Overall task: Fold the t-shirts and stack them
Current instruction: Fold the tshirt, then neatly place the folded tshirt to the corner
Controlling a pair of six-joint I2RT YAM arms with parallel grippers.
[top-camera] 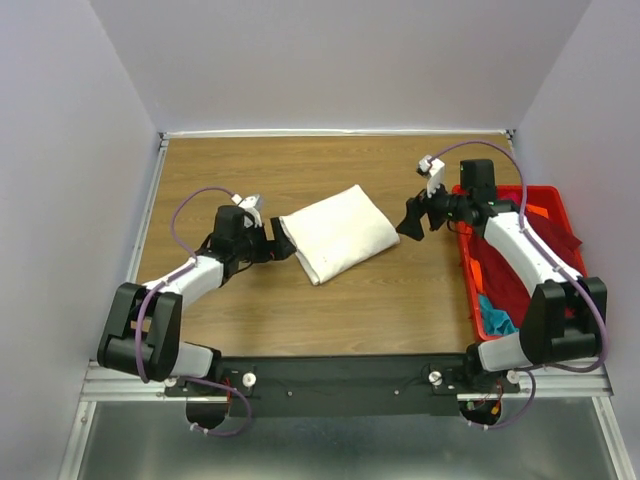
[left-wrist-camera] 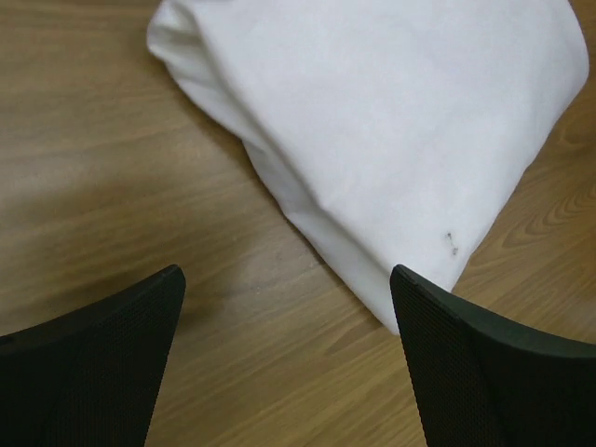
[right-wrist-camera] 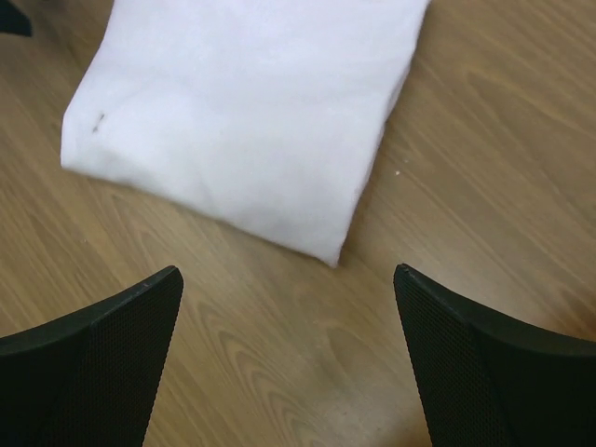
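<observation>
As the overhead camera showed it, desk (top-camera: 250,170): wooden, with both arms reaching in from its near edge.
cream-white t-shirt (top-camera: 337,233): lay folded into a rectangle, turned at an angle, mid-desk between the two arms.
left fingers (top-camera: 284,244): stood apart, low at the shirt's left edge, clamped on nothing.
right fingers (top-camera: 408,220): stood apart, just off the shirt's right corner, holding nothing.
red crate (top-camera: 545,193): sat at the desk's right edge, under the right arm.
dark red t-shirt (top-camera: 500,275): lay bunched inside the crate, partly hidden by the arm.
teal t-shirt (top-camera: 495,318): lay crumpled at the crate's near end.
left wrist, shirt (left-wrist-camera: 391,121): filled the upper right, with its near corner right beside one finger's tip and a dark speck (left-wrist-camera: 453,244) close to that corner.
left wrist, fingers: were spread wide, with bare wood between them.
right wrist, shirt (right-wrist-camera: 242,121): lay flat ahead of the fingers, clear of both tips, with its corner pointing toward the gap.
right wrist, fingers: were spread wide over bare wood.
</observation>
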